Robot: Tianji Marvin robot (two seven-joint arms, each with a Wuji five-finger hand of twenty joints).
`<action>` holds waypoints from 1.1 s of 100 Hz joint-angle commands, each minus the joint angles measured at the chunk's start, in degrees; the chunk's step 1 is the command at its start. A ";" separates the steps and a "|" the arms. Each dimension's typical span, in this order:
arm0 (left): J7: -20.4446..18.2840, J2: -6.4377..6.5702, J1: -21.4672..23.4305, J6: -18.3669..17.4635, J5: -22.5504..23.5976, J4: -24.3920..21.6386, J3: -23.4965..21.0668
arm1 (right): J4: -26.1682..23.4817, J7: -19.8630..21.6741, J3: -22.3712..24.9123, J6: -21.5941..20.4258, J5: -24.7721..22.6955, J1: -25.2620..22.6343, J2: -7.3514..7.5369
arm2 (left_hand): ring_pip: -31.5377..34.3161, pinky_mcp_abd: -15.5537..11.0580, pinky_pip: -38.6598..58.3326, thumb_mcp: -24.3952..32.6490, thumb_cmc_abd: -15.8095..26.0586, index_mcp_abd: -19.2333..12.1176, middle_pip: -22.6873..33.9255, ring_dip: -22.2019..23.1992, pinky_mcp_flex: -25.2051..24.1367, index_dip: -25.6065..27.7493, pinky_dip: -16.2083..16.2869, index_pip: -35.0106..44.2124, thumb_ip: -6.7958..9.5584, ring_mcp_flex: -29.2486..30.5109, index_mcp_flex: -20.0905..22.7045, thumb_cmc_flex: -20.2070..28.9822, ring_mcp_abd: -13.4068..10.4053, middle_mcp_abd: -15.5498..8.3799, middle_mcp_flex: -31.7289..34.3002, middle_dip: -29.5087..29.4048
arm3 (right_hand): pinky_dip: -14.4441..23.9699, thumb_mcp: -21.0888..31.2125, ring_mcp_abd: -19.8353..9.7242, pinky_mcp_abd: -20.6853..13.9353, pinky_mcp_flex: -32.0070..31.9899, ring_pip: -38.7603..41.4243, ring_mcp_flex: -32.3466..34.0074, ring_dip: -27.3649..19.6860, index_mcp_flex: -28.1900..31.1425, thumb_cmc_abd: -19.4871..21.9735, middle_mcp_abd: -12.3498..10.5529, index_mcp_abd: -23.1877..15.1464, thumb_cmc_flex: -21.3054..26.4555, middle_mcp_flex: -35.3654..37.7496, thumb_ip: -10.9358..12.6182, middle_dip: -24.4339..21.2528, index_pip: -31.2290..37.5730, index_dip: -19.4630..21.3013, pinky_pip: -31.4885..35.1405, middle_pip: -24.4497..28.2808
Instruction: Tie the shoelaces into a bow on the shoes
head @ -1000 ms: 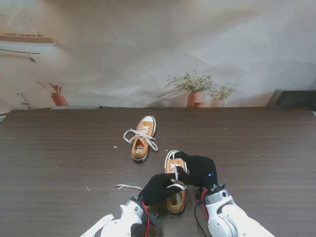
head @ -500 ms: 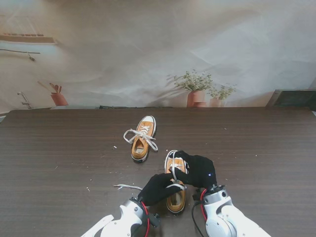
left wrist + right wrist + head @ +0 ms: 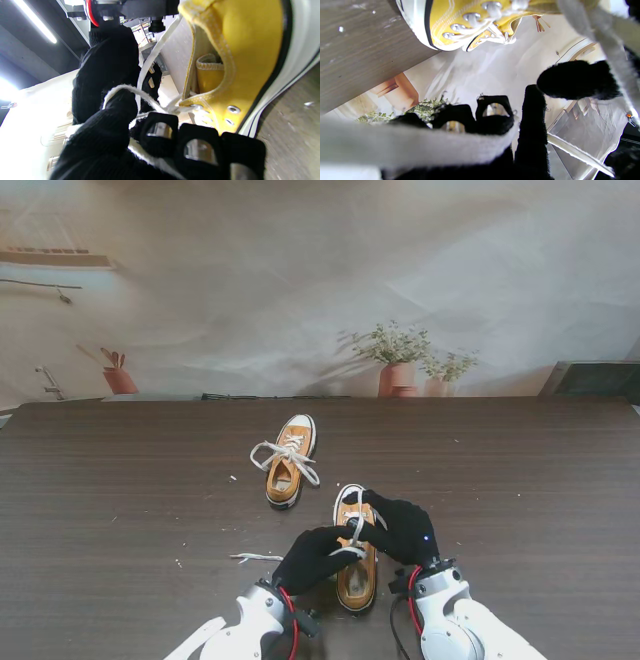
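Between my two sets of fingers, over the throat of the near shoe, the white lace runs taut, and that is where the change is. Compared with a second ago my left hand has barely moved, and its fingers still sit just beside those of my right hand, which has eased slightly toward me. The left fingers are curled closed with a strand looped over one of them; the right fingers are bent around another length of lace that crosses close in front of them. I judge this as the strands being crossed or a loop being passed, so the bow is underway but not yet formed. A loose lace end trails on the counter beyond my left fingers. Farther out, well apart from both hands, the second shoe lies with its laces spread.
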 commanded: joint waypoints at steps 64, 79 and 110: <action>1.43 3.59 10.84 13.17 22.45 -12.75 -12.66 | 2.37 -3.10 0.73 -0.47 3.76 -1.04 -1.79 | 5.16 -14.16 14.32 -11.83 5.26 1.86 4.88 2.76 2.21 2.70 6.02 19.18 1.50 0.43 7.18 4.73 -0.13 2.59 5.19 -1.90 | 1.42 -1.59 1.78 3.36 0.77 1.07 1.19 -0.44 -2.15 0.80 1.59 0.37 0.28 -0.32 -1.36 0.57 0.33 -0.62 1.79 0.00; -12.56 6.90 14.74 14.33 26.95 -20.50 -18.37 | 2.58 -3.79 0.84 -0.51 4.14 -1.15 -2.01 | 5.36 -18.06 14.32 1.61 -4.16 -0.89 4.51 2.34 2.49 -1.00 4.36 3.77 1.15 0.52 2.32 1.49 -3.94 3.23 5.23 -1.89 | 1.64 -0.19 1.83 3.43 0.80 1.44 1.17 -0.25 -1.80 0.24 1.59 0.73 1.43 0.13 -1.02 0.52 0.48 -0.58 2.08 0.10; -11.18 5.81 16.60 6.87 13.71 -21.71 -19.69 | 2.10 -4.01 1.16 0.76 3.98 -1.63 -1.99 | 3.78 -16.13 14.32 -0.22 -4.08 2.39 2.19 2.28 2.23 -3.24 2.90 -5.24 -2.06 0.50 2.59 -13.67 -2.01 2.06 5.20 -2.22 | 2.09 6.56 1.20 2.45 1.01 2.16 1.22 0.28 -1.11 -3.25 0.84 0.91 4.10 1.01 -0.47 0.37 0.88 -0.43 2.93 0.37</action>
